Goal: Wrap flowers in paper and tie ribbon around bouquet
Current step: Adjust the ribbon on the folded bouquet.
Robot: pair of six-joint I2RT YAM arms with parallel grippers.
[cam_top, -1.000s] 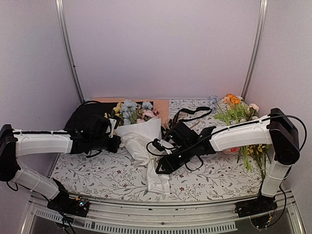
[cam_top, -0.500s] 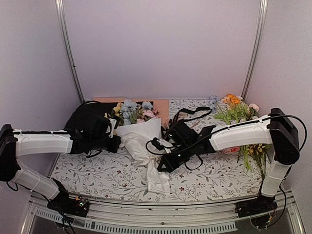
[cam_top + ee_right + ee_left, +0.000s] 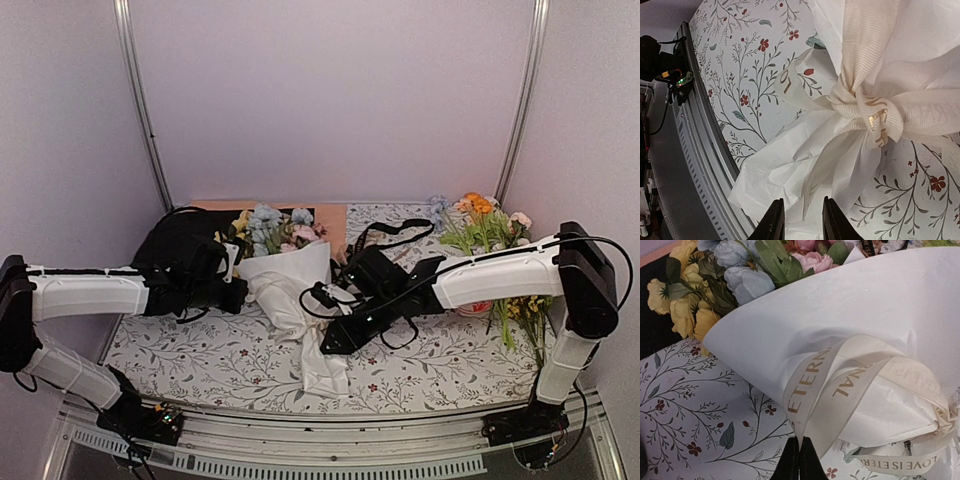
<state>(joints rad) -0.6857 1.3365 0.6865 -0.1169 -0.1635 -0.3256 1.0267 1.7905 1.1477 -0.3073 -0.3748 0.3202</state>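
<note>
The bouquet (image 3: 285,268) lies on the floral tablecloth as a white paper (image 3: 850,305) cone, its crumpled tail (image 3: 785,175) pointing to the front. Blue, pink and yellow flowers (image 3: 735,275) show at its wide end (image 3: 268,228). A cream ribbon (image 3: 840,385) with gold lettering circles the neck and is knotted (image 3: 867,112). My left gripper (image 3: 800,446) is shut on a ribbon loop just left of the cone (image 3: 238,294). My right gripper (image 3: 802,216) hovers open over the paper tail (image 3: 328,345). A ribbon end (image 3: 815,185) lies loose between its fingers.
Orange-and-yellow sprigs (image 3: 482,225) lie at the back right, with a red-and-white disc (image 3: 476,308) under the right arm. A black sheet (image 3: 172,245) and peach sheet (image 3: 332,216) sit behind the bouquet, a black ribbon (image 3: 398,232) beside them. The metal front rail (image 3: 695,150) runs close by.
My right gripper has closed slightly over the paper tail. The left arm and the bouquet have stayed in place.
</note>
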